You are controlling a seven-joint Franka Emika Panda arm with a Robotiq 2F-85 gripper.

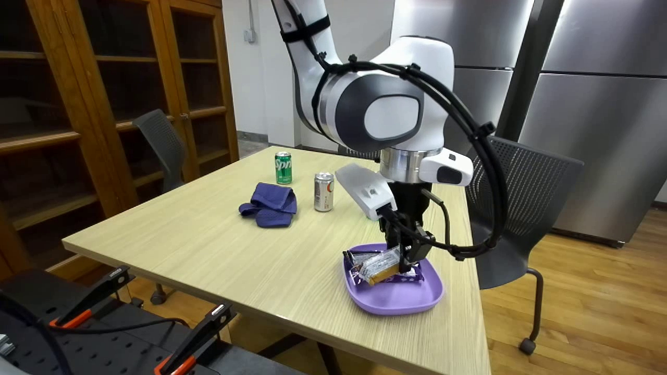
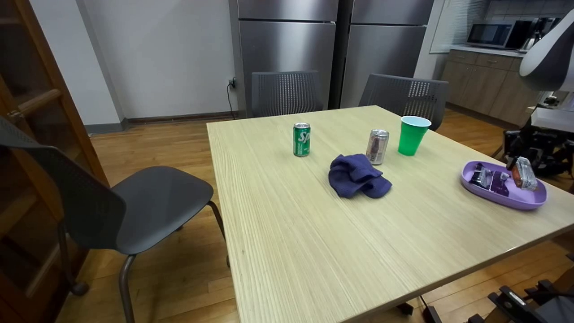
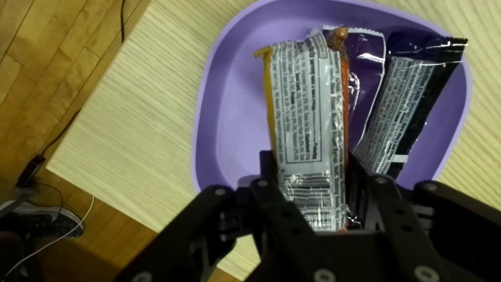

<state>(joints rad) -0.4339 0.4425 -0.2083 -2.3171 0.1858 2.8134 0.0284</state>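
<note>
My gripper point(image 3: 311, 168) is shut on a snack bar point(image 3: 307, 113) in a silver, yellow and orange wrapper, with one finger on each long side. The bar's printed back faces the wrist camera. In both exterior views the held bar point(image 1: 383, 266) point(image 2: 524, 174) is tilted, over a shallow purple plate point(image 1: 398, 306) point(image 3: 207, 117). Two more wrapped bars lie on the plate beside it: a purple one point(image 3: 366, 74) and a dark one with a silver label point(image 3: 403, 105). The held bar partly covers the purple one in the wrist view.
On the wooden table point(image 2: 278, 224) stand a green Sprite can point(image 2: 302, 140), a silver can point(image 2: 377, 146) and a green cup point(image 2: 412, 136). A crumpled dark blue cloth point(image 2: 358, 176) lies near the silver can. A chair point(image 1: 521, 208) stands at the table edge near the plate.
</note>
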